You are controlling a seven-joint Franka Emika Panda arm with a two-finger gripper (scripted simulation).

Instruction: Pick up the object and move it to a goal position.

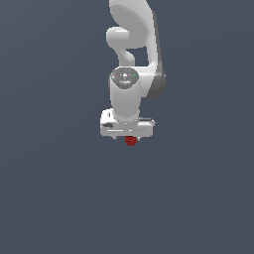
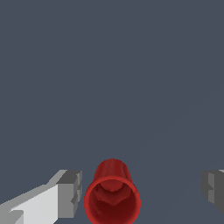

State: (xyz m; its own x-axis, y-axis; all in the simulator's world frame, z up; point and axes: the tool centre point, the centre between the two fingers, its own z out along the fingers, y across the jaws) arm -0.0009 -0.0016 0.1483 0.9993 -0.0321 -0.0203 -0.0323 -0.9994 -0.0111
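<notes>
Looking down through the wrist view, I see the end effector [image 2: 140,192] spread wide, its two grey fingertips [image 2: 70,192] standing well apart with nothing clamped between them. The object [image 2: 112,194], a small dark-red cup, sits in the gap between them with its open mouth turned toward the camera, so I can see into its hollow. It lies much nearer one fingertip, just beside it, though I cannot tell whether they touch; the other fingertip is well clear of it.

From the exterior view, the white arm [image 1: 131,59] hangs straight down over the plain grey desk [image 1: 49,198]. The end effector [image 1: 130,136] is mostly hidden behind the wrist body, and the object [image 1: 130,141] peeks out directly beneath it as a tiny red spot.
</notes>
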